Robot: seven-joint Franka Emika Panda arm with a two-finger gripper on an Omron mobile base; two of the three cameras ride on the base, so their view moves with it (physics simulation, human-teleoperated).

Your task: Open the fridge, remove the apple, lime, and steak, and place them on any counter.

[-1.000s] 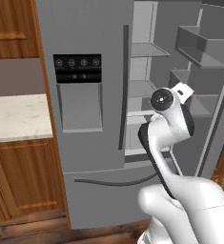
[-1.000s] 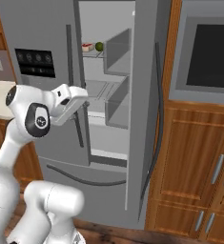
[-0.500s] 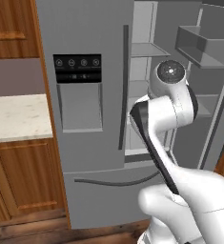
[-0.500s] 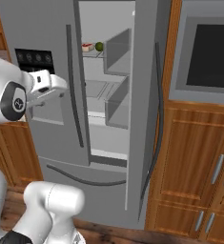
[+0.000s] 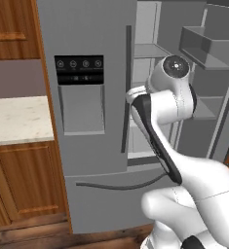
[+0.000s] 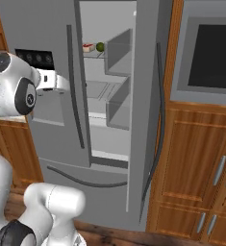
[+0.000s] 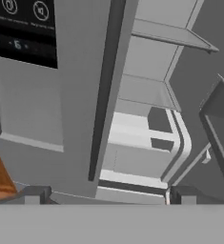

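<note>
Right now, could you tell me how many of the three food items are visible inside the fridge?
2: the steak and the lime side by side on an upper shelf of the open fridge. The apple may be hidden.

Both base views look forward from behind the arm, left and right, sharing the open fridge (image 5: 96, 146), while the hand view faces its door handle (image 7: 106, 90) closely, just beyond the fingertips (image 7: 35, 194).
</note>
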